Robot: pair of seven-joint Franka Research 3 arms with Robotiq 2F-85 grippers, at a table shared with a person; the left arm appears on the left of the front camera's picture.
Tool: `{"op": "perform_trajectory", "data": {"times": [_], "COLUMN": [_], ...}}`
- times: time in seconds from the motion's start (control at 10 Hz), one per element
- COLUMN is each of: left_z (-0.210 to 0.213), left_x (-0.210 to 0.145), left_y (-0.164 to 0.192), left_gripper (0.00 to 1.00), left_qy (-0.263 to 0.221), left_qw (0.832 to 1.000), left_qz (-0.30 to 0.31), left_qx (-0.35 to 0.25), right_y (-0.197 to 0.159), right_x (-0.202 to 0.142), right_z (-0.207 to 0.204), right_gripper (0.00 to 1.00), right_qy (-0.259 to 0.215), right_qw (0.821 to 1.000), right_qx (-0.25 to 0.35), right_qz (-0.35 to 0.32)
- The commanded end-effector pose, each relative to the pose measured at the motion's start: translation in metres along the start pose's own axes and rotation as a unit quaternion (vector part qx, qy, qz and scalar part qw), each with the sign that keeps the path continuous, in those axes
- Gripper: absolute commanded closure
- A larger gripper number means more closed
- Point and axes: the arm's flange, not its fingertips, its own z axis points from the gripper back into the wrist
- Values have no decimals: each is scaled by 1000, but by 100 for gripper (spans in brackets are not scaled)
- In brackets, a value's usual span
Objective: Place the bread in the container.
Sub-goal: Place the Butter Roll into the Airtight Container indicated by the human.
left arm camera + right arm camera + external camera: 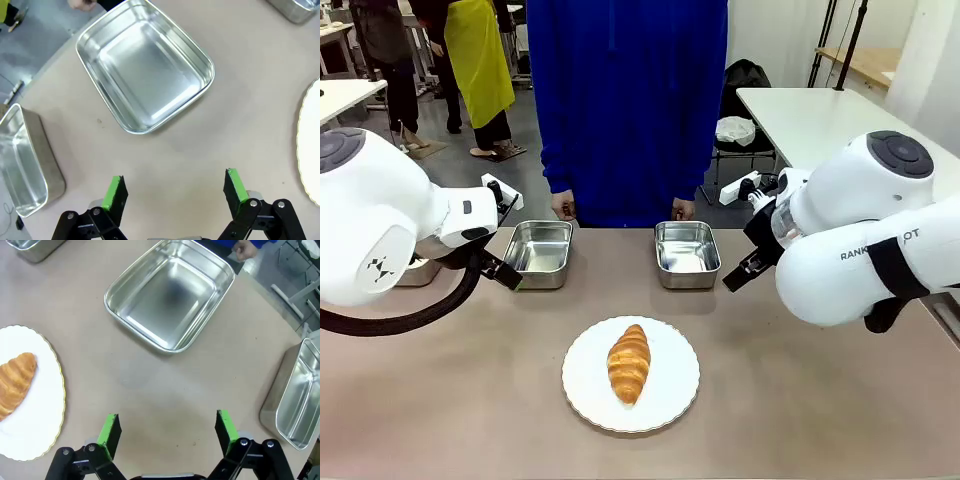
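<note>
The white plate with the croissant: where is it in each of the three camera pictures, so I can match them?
Front view: the white plate lies mid-table, nearest the camera.
Left wrist view: its scalloped edge at the right border.
Right wrist view: at the left border, croissant on it.
Shared landmark: the steel pan, left of centre in front, central in left wrist, top-left corner in right wrist.

Front camera, set between the arms [370, 220] [860, 250], looks across the worktop [440, 400] at a standing person [625, 100]. Each wrist camera hangs close above, facing down past its fingers [114, 192] [110, 430] at one steel pan [145, 65] [170, 295]. All share the white plate [585, 395] [35, 435] [311, 145], apparently just its rim in the left wrist view.
</note>
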Motion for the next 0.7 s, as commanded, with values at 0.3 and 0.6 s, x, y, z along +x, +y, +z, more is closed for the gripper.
{"op": "perform_trajectory", "data": {"times": [0.3, 0.6], "left_z": [0, 0], "left_x": [0, 0], "left_y": [0, 0], "left_gripper": [0, 0], "left_qy": [0, 0], "left_qw": [1000, 1000], "left_qz": [0, 0], "left_qx": [0, 0], "right_y": [0, 0], "right_x": [0, 0], "right_z": [0, 0], "right_gripper": [0, 0], "right_qy": [0, 0], "right_qw": [1000, 1000], "right_qx": [0, 0], "right_qz": [0, 0]}}
